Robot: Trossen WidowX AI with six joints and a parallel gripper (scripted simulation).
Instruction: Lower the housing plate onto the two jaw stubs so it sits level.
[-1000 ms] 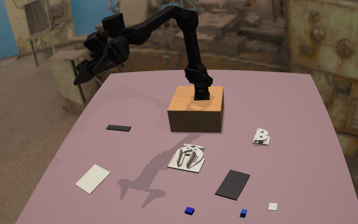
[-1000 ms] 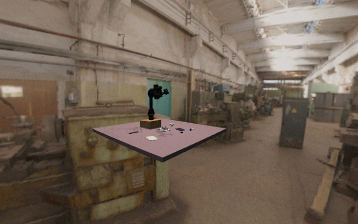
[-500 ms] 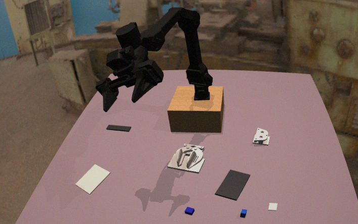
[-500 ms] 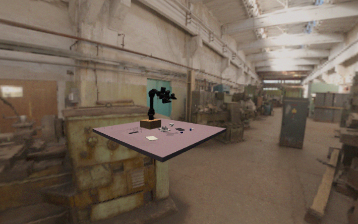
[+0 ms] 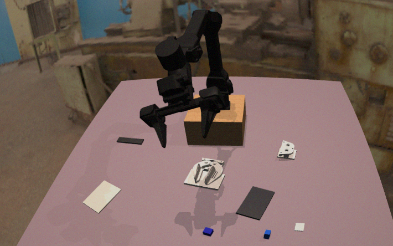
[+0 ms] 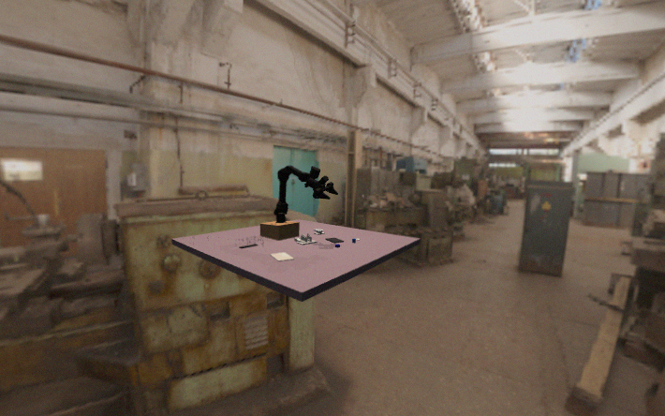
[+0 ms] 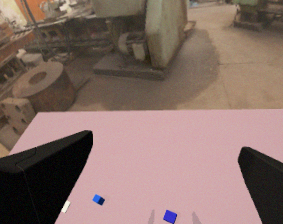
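Note:
The two grey-white jaws (image 5: 211,174) stand side by side on a white square base (image 5: 192,180) near the middle of the table, with a flat rounded part around their rear ends. They are small in the exterior view (image 6: 305,238). A white plate with two round holes, seemingly the housing plate (image 5: 288,147) (image 6: 318,230), leans tilted on a small white stand to the right, apart from the jaws. My gripper (image 5: 184,141) (image 6: 332,194) (image 7: 166,145) is wide open and empty, high above the table. The jaw stubs are too small to make out.
The arm stands on a wooden block (image 5: 215,132) (image 6: 279,230). On the table lie a cream plate (image 5: 102,196) (image 6: 282,256), a dark plate (image 5: 255,203), a dark strip (image 5: 130,141), two blue blocks (image 5: 207,231) (image 5: 267,234) and a small white square (image 5: 299,226).

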